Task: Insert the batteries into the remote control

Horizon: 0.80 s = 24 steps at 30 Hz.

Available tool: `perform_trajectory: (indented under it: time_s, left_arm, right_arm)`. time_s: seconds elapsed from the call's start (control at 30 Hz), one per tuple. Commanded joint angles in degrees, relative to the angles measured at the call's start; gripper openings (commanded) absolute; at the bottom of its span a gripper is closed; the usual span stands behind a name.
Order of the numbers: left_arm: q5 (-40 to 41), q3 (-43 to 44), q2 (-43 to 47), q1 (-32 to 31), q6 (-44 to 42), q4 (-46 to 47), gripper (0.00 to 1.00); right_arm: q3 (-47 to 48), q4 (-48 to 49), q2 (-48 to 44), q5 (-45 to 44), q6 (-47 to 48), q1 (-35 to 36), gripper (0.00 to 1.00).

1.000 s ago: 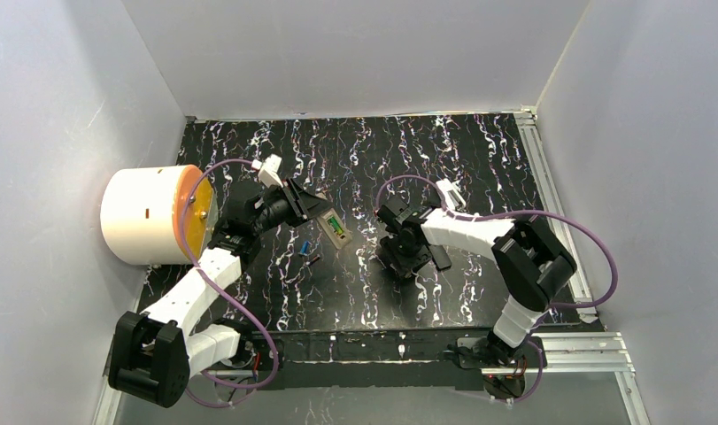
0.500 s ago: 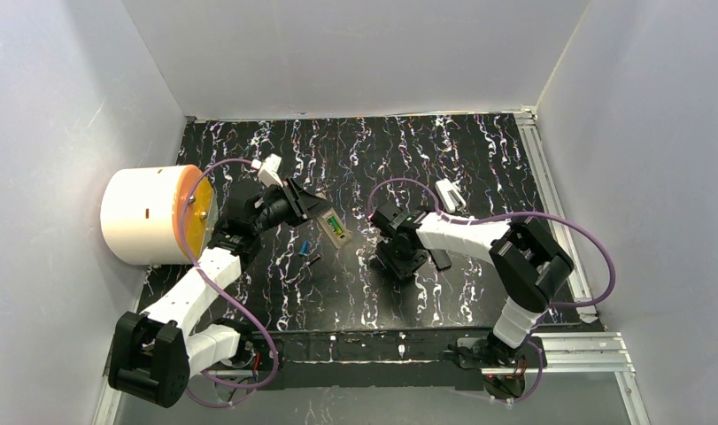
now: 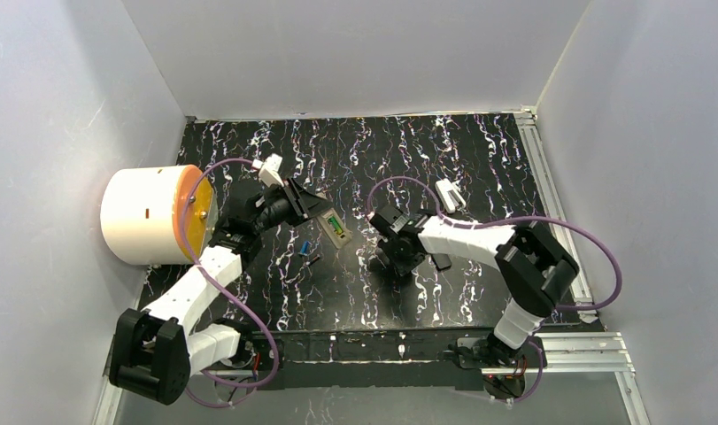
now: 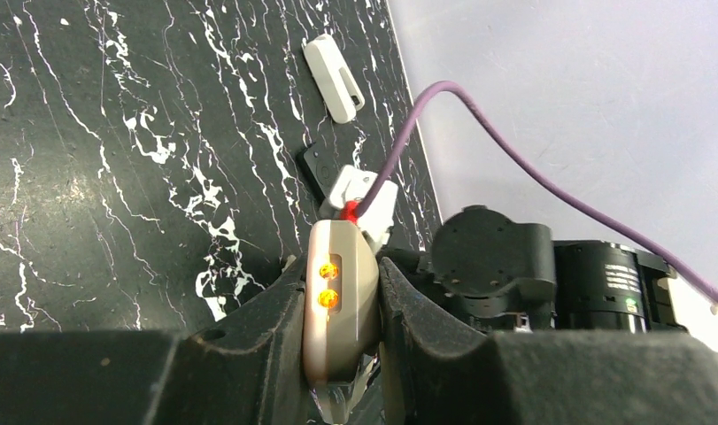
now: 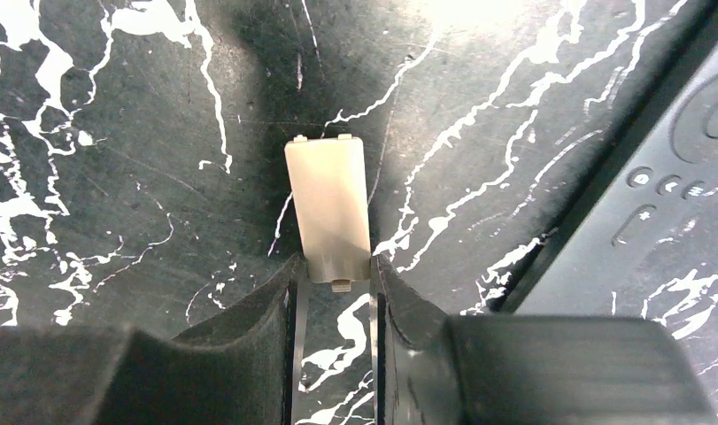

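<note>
My left gripper [image 3: 312, 212] is shut on a beige remote [image 3: 330, 224], held above the table with its open compartment up. A green battery [image 3: 336, 227] lies in that compartment. In the left wrist view the remote [image 4: 339, 297] sits edge-on between my fingers. A blue battery [image 3: 306, 249] and a dark battery [image 3: 314, 260] lie on the table just below the remote. My right gripper [image 3: 392, 259] is down at the table. In the right wrist view its fingertips [image 5: 333, 276] pinch the near end of a beige battery cover [image 5: 328, 204] lying flat.
A black remote [image 5: 638, 177] lies right of my right gripper, partly hidden in the top view [image 3: 441, 260]. A small white two-pronged piece [image 3: 450, 193] lies behind it. A white drum with an orange rim [image 3: 153, 214] stands at the left edge. Grey walls enclose the black marbled table [image 3: 479, 150].
My right gripper has closed on the beige battery cover. My left gripper and the beige remote have stayed in place.
</note>
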State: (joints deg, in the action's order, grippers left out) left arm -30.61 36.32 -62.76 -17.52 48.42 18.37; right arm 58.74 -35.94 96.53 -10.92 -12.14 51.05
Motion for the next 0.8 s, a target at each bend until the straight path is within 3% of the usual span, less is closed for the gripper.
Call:
perform_trajectory:
  time_s: [0.0,0.1,0.3,0.77]
  left_arm:
    - [-1.1,3.1,-2.4,0.0,0.4,0.1,0.00]
    - [-1.9,4.3,-5.2,-1.1,0.5,0.2,0.00]
    - [-0.4,5.4,-7.0,-3.9,-0.9,2.0,0.00]
    - [2.7,0.6,-5.6,-5.7,0.8,13.6,0.00]
  right_arm:
    - [-1.1,5.7,-7.3,-2.4,-1.7,0.0,0.25]
    - [-1.0,7.8,-12.6,-0.4,-2.5,0.0,0.24]
    - [0.3,13.3,-22.3,12.8,-2.8,0.4,0.24]
    - [13.9,6.3,-18.1,7.7,-7.5,5.6,0.25]
